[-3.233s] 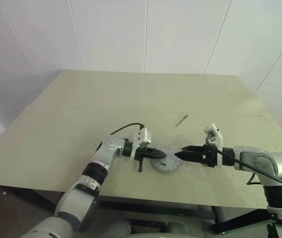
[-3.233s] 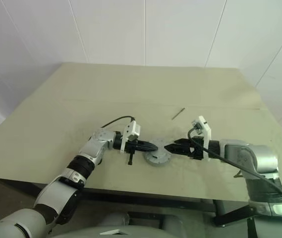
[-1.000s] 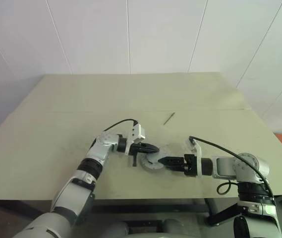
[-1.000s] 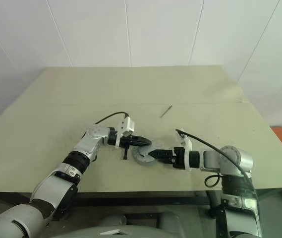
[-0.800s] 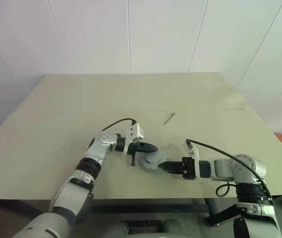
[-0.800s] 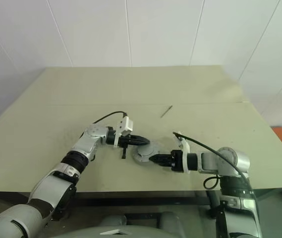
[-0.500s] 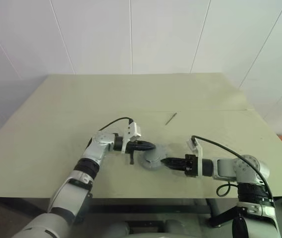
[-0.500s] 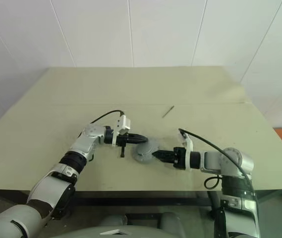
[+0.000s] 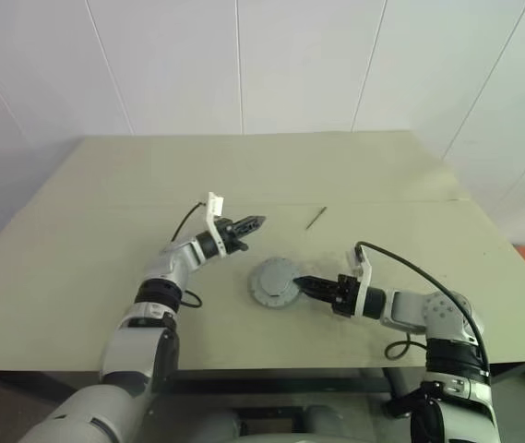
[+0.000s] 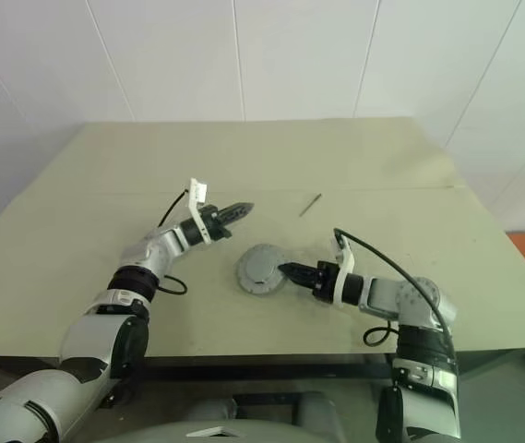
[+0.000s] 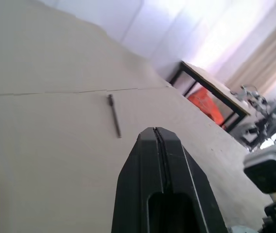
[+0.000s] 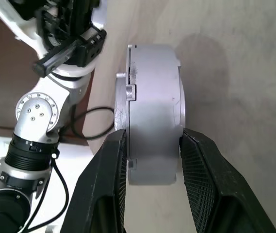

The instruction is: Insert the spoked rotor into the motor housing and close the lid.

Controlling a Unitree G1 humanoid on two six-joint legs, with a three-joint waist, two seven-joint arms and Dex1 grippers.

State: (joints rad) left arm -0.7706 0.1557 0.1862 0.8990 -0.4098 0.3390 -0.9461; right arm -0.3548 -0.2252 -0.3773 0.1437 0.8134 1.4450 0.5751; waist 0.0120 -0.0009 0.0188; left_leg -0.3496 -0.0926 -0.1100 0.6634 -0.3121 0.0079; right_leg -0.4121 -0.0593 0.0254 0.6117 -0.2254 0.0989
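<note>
Right gripper (image 12: 150, 160): its 2 black fingers (image 12: 109, 179) are clamped on the rim of the motor housing, 1 on each flat face, seen plainly from the right wrist

Motor housing (image 9: 273, 281): a thick round silver-grey puck held up off the table, right at the tips of the right gripper (image 9: 301, 281); its top looks like a plain closed disc from the head views, and I cannot tell what is inside

Spoked rotor: I cannot tell where it is

Left gripper (image 9: 256, 221): fingers pressed together to a thin seam, holding nothing, lifted off the table and pointing across towards the right side

Gap between the 2 grippers: the left one sits up and away from the housing, well apart from the right one's tips

Thin dark rod (image 9: 315, 219): lying flat on the table just ahead of the left gripper's tips, not touched; it shows beyond the closed fingers in the left wrist view (image 11: 114, 115)

Table (image 9: 105, 203): pale tan top with a faint seam running across it, past the rod
</note>
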